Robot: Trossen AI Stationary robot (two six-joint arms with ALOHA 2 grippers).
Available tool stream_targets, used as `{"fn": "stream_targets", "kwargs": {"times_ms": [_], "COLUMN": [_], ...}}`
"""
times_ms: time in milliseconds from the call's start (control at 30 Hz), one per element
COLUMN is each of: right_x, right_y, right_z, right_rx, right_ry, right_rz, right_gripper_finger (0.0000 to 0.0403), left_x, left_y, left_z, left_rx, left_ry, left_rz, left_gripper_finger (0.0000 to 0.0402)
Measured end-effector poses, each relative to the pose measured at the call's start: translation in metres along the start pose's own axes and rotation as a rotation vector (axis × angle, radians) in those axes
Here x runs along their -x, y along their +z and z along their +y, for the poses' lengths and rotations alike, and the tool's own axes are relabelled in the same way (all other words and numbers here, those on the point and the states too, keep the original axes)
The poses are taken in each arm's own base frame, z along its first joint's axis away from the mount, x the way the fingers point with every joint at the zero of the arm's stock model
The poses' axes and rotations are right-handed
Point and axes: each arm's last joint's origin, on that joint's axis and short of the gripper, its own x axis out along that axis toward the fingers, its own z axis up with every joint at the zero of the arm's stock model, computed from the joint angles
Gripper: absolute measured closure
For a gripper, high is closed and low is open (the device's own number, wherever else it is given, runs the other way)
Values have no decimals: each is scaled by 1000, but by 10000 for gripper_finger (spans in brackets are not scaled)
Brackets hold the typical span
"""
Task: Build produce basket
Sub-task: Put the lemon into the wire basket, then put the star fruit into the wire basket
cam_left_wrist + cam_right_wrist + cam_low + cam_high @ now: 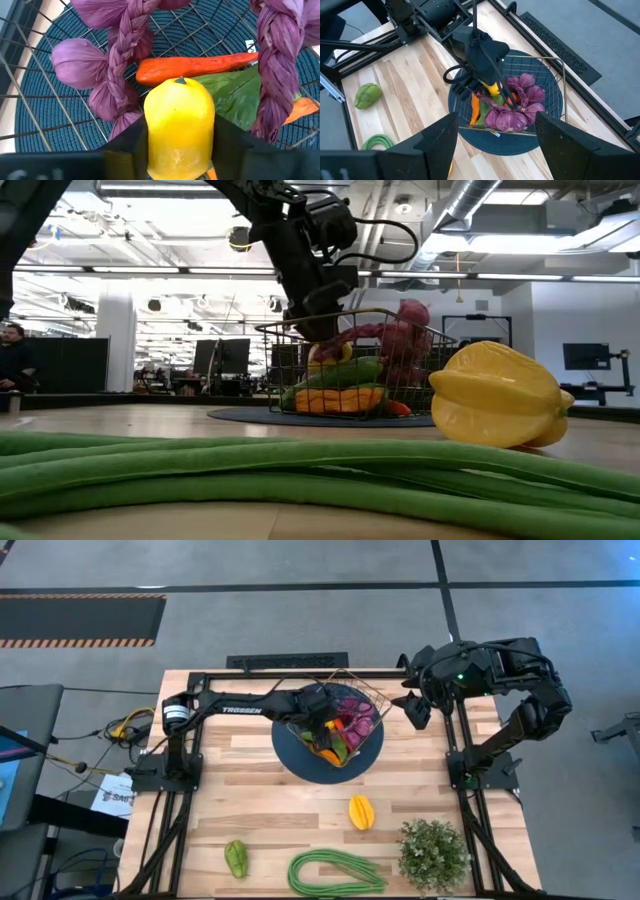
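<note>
The wire basket (362, 690) stands on a round dark blue mat (290, 745) at the table's far middle. In it lie purple braided bulbs (120, 65), an orange-red carrot (195, 67) and a green piece (235, 95). My left gripper (330, 725) reaches down into the basket, opening around a yellow lemon (180, 115), also seen low in the basket in the low view (330, 356). My right gripper (415, 710) waits high at the far right, open and holding nothing (497, 127). My left gripper has the lemon's two opposite sides (150, 135) between its two fingers, the stem tip pointing away from the wrist. The fingers slant down from the table's left side. The lemon sits inside the basket just above the other produce; whether it rests on them I cannot tell.
On the near half of the table lie a yellow ribbed fruit (361, 812), a green pepper (236, 858) and a loop of long green beans (335, 873). A bushy potted plant (433, 854) stands at the near right.
</note>
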Motion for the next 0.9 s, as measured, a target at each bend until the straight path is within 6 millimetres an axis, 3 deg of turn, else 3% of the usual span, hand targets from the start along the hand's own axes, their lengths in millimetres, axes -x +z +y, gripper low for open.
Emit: {"fn": "stream_targets", "kwargs": {"times_ms": [200,367,600,767,900], "right_x": [0,0,-1,-14,-36], "right_y": [0,0,-1,-7,-24], "right_z": [0,1,2,13,31], "right_rx": [9,11,-16,-36,-47], "right_ry": [16,21,50,64,45], "right_rz": [8,11,30,98,207], "right_gripper_finger": [122,122,122,122,122], "left_x": [5,36,123,196,239], "left_y": [-2,1,-3,-24,-49], "left_z": [0,5,14,11,7], "left_rx": [30,37,97,140,115], "left_ry": [2,47,89,41,-27], "left_rz": [23,-24,-172,-273,-297], "left_gripper_finger": [119,84,80,80,80]}}
